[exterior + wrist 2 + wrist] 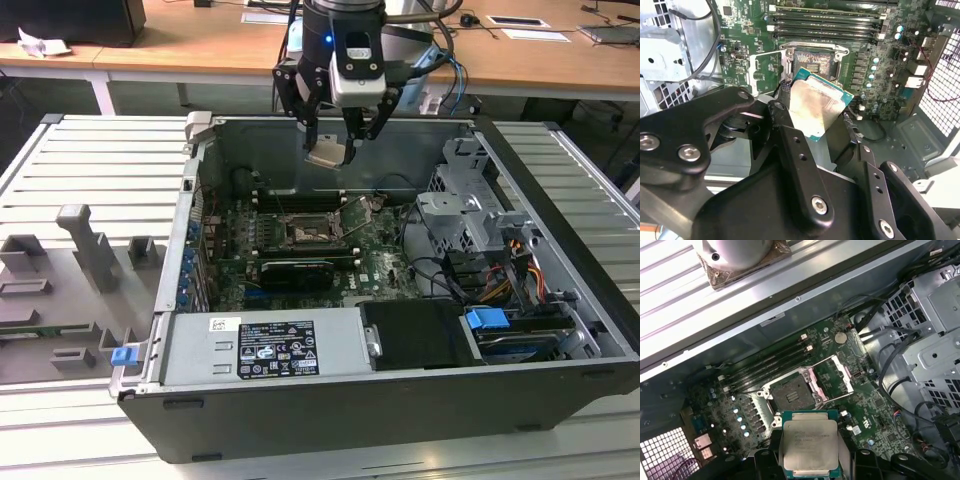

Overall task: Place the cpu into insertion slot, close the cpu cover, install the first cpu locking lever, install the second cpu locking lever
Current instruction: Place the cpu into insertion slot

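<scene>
Claw (330,147) clamped on cpu (810,444) (metal face up), seemingly well above open insertion slot (790,393).

Silver cpu (810,445) hangs above bare insertion slot (790,392), cpu cover (844,372) open

- open dark computer case (330,420) lying on grey slatted table (90,170)
- green motherboard (385,262) on the case floor, seen in both wrist views too (740,45) (875,405)
- long black memory slots (300,200) (827,22) (770,367), side by side along the board's edge
- grey power supply box (200,350) with white label, near wall of case
- silver drive cage (465,215) (930,340) on the exterior view's right, black cables (890,365) beside it
- blue tab (488,323) near coloured wires (505,275)
- grey fixture blocks (85,240) on the table, exterior view's left
- perforated mesh panel (942,85)
- wooden desk (200,45) behind
</scene>
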{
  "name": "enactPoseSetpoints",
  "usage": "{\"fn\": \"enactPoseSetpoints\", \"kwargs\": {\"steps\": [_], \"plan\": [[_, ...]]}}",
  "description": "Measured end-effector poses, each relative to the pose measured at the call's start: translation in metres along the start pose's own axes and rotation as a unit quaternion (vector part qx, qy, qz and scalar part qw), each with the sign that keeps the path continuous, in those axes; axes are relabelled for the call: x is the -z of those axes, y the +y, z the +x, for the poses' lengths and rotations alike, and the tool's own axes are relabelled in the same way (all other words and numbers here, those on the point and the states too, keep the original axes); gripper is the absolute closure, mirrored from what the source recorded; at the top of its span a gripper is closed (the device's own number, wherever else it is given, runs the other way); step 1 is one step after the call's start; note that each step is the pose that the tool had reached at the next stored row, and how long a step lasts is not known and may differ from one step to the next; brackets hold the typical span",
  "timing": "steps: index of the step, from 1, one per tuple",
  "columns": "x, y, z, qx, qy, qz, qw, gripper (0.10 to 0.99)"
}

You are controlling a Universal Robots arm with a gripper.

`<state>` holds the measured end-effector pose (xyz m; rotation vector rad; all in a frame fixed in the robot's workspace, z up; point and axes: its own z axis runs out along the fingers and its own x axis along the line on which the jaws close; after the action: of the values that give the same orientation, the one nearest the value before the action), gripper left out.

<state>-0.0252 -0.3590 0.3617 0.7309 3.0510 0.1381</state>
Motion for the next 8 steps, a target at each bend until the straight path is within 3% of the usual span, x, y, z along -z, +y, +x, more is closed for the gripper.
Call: {"fn": "enactPoseSetpoints", "kwargs": {"steps": [8], "plan": [[-0.0007,-0.0001,0.0,-0.015,-0.0013,-0.0003,0.9999,0.557]]}}
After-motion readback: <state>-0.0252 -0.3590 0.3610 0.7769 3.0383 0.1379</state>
